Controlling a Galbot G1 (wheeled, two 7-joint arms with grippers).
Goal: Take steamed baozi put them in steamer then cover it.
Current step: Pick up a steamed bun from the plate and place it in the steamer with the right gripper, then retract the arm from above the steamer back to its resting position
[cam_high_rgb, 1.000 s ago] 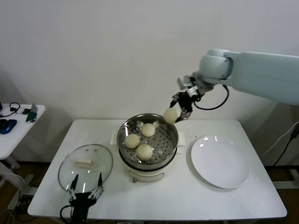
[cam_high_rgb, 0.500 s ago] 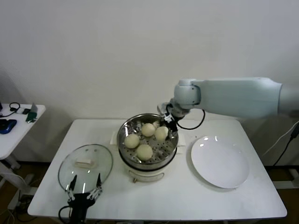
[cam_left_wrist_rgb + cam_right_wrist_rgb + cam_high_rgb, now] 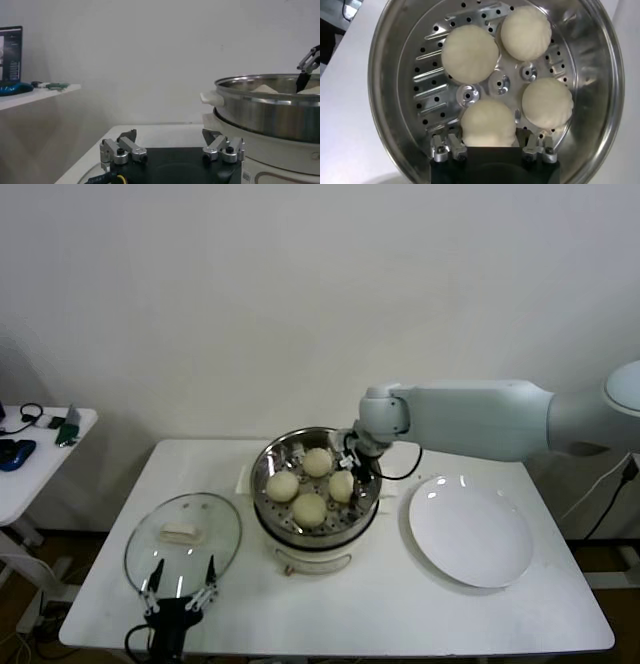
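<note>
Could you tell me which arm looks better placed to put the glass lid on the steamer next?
Probably left: the left gripper sits open beside the cover; the right gripper is inside the steamer.

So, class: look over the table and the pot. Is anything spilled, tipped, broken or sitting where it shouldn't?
Nothing stands out. Four buns sit on the tray inside the steamer, the right pincer around the last one. The glass lid lies flat on the table beside the pot, and the plate is bare.
</note>
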